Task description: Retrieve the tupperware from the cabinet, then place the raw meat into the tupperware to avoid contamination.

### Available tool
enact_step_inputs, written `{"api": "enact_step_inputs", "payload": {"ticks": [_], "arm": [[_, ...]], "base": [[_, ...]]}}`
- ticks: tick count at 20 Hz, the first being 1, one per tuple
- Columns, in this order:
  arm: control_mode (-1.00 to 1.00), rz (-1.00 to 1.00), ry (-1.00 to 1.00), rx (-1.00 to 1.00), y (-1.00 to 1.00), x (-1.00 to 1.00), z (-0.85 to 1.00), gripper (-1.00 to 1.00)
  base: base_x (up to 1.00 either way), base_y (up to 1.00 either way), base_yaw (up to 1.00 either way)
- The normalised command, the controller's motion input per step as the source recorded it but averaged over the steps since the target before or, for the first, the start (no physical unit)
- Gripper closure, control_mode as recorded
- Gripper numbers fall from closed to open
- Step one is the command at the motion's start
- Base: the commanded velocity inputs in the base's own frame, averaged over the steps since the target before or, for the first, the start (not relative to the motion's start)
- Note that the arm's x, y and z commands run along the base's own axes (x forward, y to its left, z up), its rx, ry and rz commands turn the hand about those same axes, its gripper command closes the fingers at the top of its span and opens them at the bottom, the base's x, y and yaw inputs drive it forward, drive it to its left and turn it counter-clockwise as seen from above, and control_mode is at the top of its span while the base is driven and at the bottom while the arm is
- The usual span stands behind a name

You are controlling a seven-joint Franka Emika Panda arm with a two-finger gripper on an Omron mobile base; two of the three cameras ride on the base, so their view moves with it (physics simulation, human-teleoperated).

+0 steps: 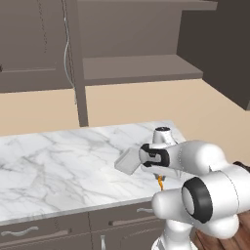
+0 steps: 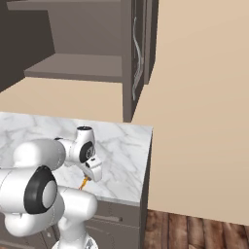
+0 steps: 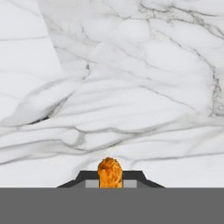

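- Presently the raw meat (image 3: 110, 173), a tiny orange-brown irregular morsel, is seen pinched between the two dark finger tips of the jaws (image 3: 110, 179), which are drawn nearly together on it.
- From the left base view the morsel (image 1: 161, 183) is seen hanging just below the hand, above the white marble counter (image 1: 58, 166); whether it is clear of the surface cannot be told.
- Just beside the hand, on its left as the robot faces, the small translucent whitish-grey rectangular tupperware (image 1: 128, 161) is seen on the counter, tilted in appearance and partly hidden by the wrist.
- The coming move is judged to turn on that short sideways offset: the meat must be carried leftward over the container's rim.
- Further back, the dark grey-brown wall cabinet (image 1: 141, 68) is seen standing open, its shelf bare.
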Motion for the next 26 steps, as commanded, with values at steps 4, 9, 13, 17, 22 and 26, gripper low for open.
{"api": "enact_step_inputs", "payload": {"ticks": [4,9,13,17,22,26], "arm": [[-1.0,-0.03,0.0,0.0,0.0,-0.17,-0.05,1.0],[-1.0,-0.05,-0.01,0.04,-0.12,-0.05,0.19,1.0],[-1.0,-0.13,-0.02,0.12,-0.04,-0.01,0.81,1.0],[-1.0,-0.07,-0.07,0.05,0.04,-0.04,0.87,1.0],[-1.0,-0.06,-0.03,0.0,0.33,0.0,0.59,1.0],[-1.0,-0.07,0.0,0.0,0.58,0.02,0.42,1.0]], "base": [[0.0,0.0,0.0],[0.0,0.0,0.0],[0.0,0.0,0.0],[0.0,0.0,0.0],[0.0,0.0,0.0],[0.0,0.0,0.0]]}}
